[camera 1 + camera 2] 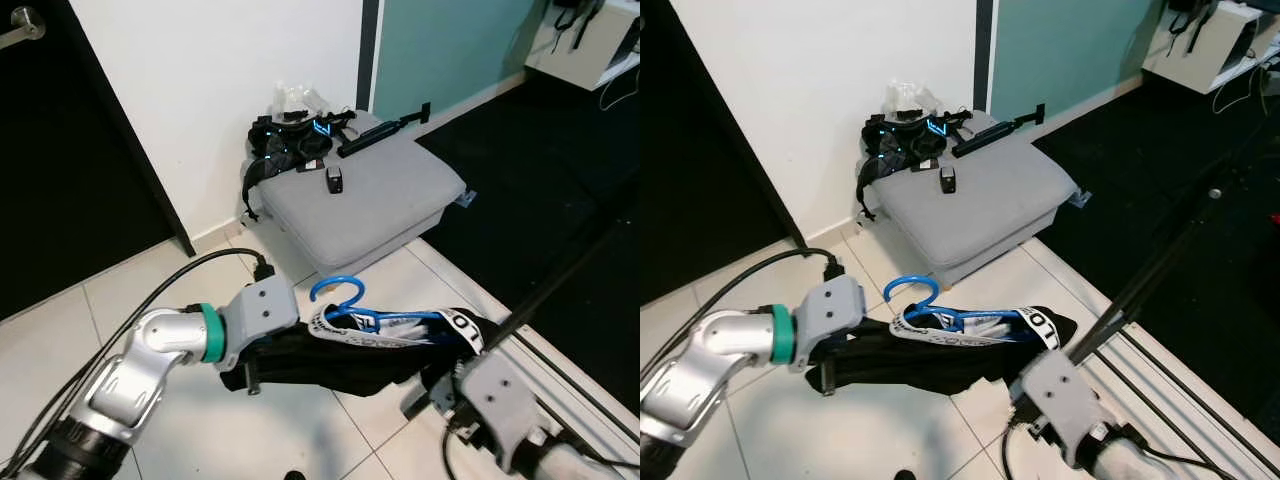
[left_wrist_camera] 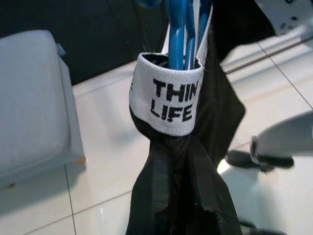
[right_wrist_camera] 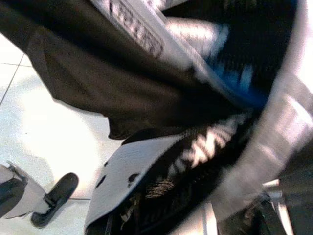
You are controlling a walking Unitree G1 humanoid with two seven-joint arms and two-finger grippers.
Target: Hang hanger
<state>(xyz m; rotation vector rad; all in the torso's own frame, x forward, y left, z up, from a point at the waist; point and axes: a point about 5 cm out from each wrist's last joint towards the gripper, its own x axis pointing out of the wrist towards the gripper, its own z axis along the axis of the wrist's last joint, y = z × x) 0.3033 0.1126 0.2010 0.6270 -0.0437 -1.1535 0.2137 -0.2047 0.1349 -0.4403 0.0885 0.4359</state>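
A blue plastic hanger (image 1: 340, 292) carries a black garment (image 1: 340, 362) with a white printed waistband (image 2: 168, 95). The bundle lies almost level in the air above the pale floor tiles, with the hook pointing up towards the grey cushion. My left gripper (image 1: 255, 372) comes in from the lower left and is shut on the garment's left end, its fingers wrapped in black cloth. At the bundle's right end is my right gripper (image 1: 432, 392), pressed close against the cloth. A thin black rod (image 1: 1160, 255) slants up just right of the garment.
A grey cushion (image 1: 400, 200) lies against the white wall, with black straps (image 1: 290, 145) and a small black device (image 1: 334, 180) on it. Dark carpet (image 1: 540, 170) spreads to the right, and metal rails (image 1: 590, 395) run at the lower right. A dark door (image 1: 60, 150) stands left.
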